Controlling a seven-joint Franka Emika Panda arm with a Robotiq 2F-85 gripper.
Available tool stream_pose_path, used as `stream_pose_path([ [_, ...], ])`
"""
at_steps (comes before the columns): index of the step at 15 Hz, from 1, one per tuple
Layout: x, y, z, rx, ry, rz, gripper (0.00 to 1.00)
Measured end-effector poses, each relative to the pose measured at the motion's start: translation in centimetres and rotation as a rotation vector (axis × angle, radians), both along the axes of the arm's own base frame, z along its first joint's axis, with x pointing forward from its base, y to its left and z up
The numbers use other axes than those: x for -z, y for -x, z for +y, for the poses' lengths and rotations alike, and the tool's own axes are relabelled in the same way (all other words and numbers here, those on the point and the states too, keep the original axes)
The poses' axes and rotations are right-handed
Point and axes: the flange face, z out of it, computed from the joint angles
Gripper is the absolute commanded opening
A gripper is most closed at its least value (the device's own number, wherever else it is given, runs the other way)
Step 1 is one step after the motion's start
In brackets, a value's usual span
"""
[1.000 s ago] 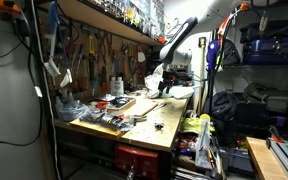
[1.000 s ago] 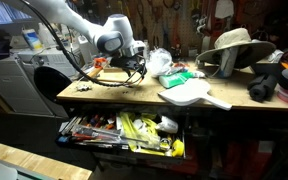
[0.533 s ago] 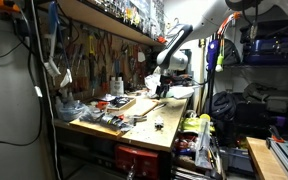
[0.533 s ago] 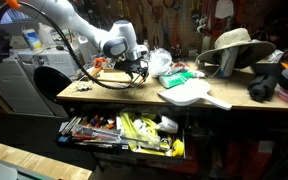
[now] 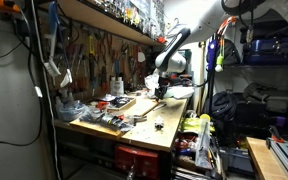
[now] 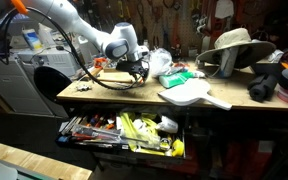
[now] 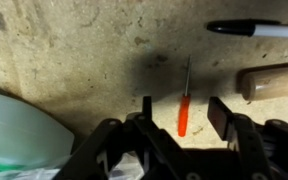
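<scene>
In the wrist view my gripper point(image 7: 182, 112) is open and empty, just above the worn benchtop point(image 7: 84, 60). A small screwdriver with an orange handle point(image 7: 184, 108) lies between the two fingers, its thin shaft pointing away from me. In both exterior views the gripper point(image 5: 159, 88) point(image 6: 136, 68) hangs low over the cluttered workbench, near the wall side.
A black-and-white pen point(image 7: 254, 30) and a wooden piece point(image 7: 272, 80) lie right of the screwdriver; a pale green object point(image 7: 14, 130) lies left. The bench point(image 6: 124, 92) holds a hat point(image 6: 231, 45), a white dustpan point(image 6: 192, 94) and tools. An open drawer point(image 6: 124, 130) of tools sticks out below.
The arm has lowered the gripper toward the benchtop and shifted it slightly along the bench. Nothing was taken hold of.
</scene>
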Motion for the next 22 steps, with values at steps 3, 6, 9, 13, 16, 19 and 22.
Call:
stream_pose_path([
  [3, -0.2, -0.4, 0.1, 0.011, -0.001, -0.010, 0.58],
  [6, -0.1, -0.7, 0.3, 0.032, -0.006, -0.010, 0.42],
  [9, 0.1, -1.0, 0.4, 0.046, -0.007, -0.010, 0.44],
  [13, 0.4, -1.3, 0.6, 0.051, 0.005, 0.000, 0.48],
  [16, 0.8, -1.3, 0.7, 0.052, 0.021, 0.016, 0.23],
  [19, 1.0, -1.5, 0.9, 0.050, 0.035, 0.027, 0.04],
  [22, 0.9, -1.8, 1.4, 0.043, 0.043, 0.031, 0.00],
])
